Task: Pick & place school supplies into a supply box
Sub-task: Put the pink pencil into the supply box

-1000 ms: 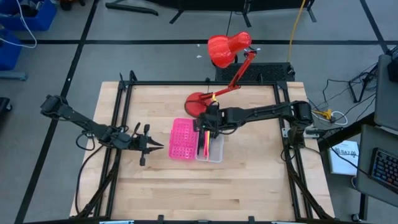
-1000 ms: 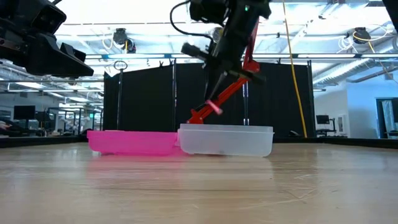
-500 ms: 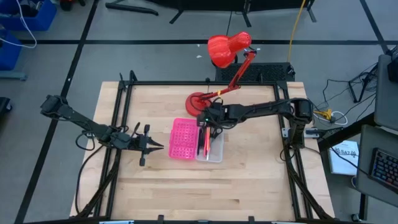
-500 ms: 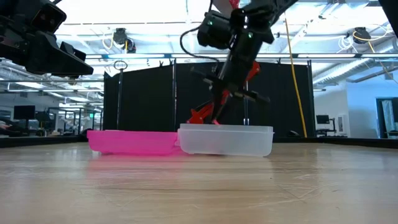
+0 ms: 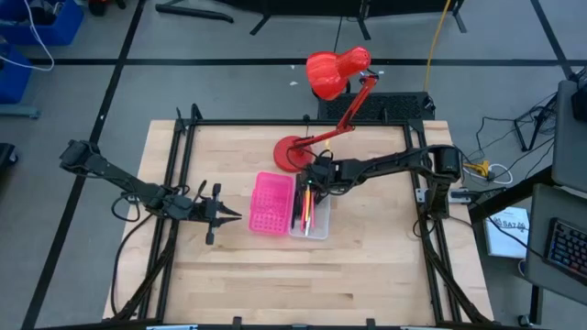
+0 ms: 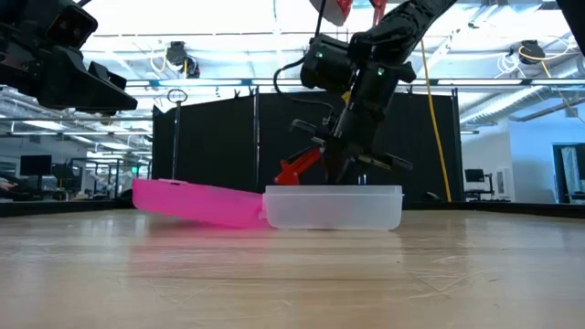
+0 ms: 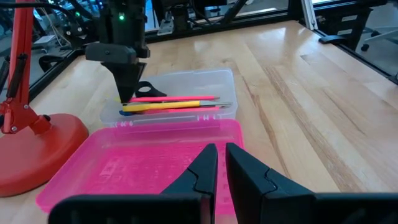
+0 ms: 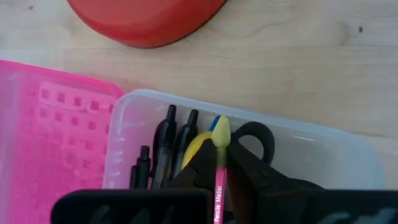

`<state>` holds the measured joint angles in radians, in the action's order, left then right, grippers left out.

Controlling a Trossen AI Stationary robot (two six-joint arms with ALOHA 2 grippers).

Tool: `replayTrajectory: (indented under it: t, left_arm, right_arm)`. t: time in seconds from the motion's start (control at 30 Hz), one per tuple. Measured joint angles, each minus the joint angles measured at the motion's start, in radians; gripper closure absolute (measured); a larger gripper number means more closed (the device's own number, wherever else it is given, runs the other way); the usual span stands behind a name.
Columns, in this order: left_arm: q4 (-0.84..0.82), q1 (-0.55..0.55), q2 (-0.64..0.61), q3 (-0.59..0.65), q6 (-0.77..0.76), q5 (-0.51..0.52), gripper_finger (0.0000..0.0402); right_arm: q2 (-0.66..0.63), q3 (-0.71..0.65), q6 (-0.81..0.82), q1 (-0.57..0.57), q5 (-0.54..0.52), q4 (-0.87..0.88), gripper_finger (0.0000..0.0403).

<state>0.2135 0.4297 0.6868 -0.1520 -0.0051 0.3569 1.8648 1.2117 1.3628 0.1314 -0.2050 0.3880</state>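
Right gripper [image 8: 219,163]: over the clear half of the supply box [image 5: 316,225], jaws closed on a pink pencil [image 8: 220,180] tipped into the tray.
Left gripper [image 5: 231,216]: waits left of the box, jaws closed on nothing.
Supplies: pens [image 8: 163,146], yellow pencil [image 7: 168,106] and scissors [image 8: 256,140] lie inside.
Risk: pink lid [image 6: 196,201] tilts off the counter [image 5: 367,266]; further pressing may tip the box.
Change: the arm has dropped lower; earlier the lid lay flat.

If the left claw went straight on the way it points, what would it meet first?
Probably the pink lid of the supply box, which lies directly ahead of the left claw; height is unclear, so it might pass above.
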Motion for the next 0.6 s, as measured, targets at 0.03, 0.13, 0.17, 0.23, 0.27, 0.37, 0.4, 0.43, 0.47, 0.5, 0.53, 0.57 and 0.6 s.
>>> replayTrajectory:
  t: [0.03,0.13,0.17,0.23,0.27,0.37,0.4,0.43,0.47,0.5,0.53,0.57,0.6]
  left_arm:
    - [0.000,0.000,0.000,0.000,0.000,0.000,0.0360]
    - [0.000,0.000,0.000,0.000,0.000,0.000,0.0360]
    - [0.000,0.000,0.000,0.000,0.000,0.000,0.0360]
    - [0.000,0.000,0.000,0.000,0.001,0.000,0.0360]
    - [0.000,0.000,0.000,0.000,0.001,0.000,0.0360]
    - [-0.001,0.000,0.000,0.000,0.011,0.000,0.0360]
    - [-0.003,0.000,0.000,0.000,0.011,0.000,0.0360]
    - [-0.004,0.000,0.000,0.000,0.011,0.000,0.0360]
    - [-0.004,0.000,0.000,0.000,0.011,0.000,0.0360]
    - [-0.005,0.000,0.000,0.000,0.010,0.000,0.0360]
    - [-0.007,0.000,0.000,0.000,0.010,0.000,0.0360]
    - [-0.009,0.000,0.000,0.000,0.010,0.000,0.0360]
    - [-0.009,0.000,0.000,0.000,0.010,0.000,0.0360]
  right_arm:
    - [0.000,-0.006,0.000,0.000,0.000,-0.003,0.0393]
    - [0.000,-0.022,-0.004,0.000,0.000,-0.021,0.0384]
    - [0.000,-0.023,-0.014,0.000,0.000,-0.030,0.0377]
    - [0.000,-0.023,-0.026,0.000,-0.002,-0.059,0.0357]
    - [0.000,-0.023,-0.035,0.000,-0.003,-0.075,0.0347]
    - [0.000,-0.023,-0.042,0.000,-0.003,-0.107,0.0321]
    - [0.000,-0.023,-0.043,-0.002,-0.002,-0.116,0.0315]
    - [0.000,-0.023,-0.049,-0.003,-0.003,-0.124,0.0310]
    - [0.000,-0.023,-0.061,-0.005,-0.003,-0.131,0.0306]
    - [-0.001,-0.023,-0.069,-0.008,-0.003,-0.134,0.0303]
    - [-0.002,-0.023,-0.078,-0.008,-0.003,-0.133,0.0301]
    - [-0.002,-0.023,-0.093,-0.009,-0.003,-0.133,0.0301]
    - [-0.002,-0.023,-0.112,-0.009,-0.001,-0.134,0.0301]
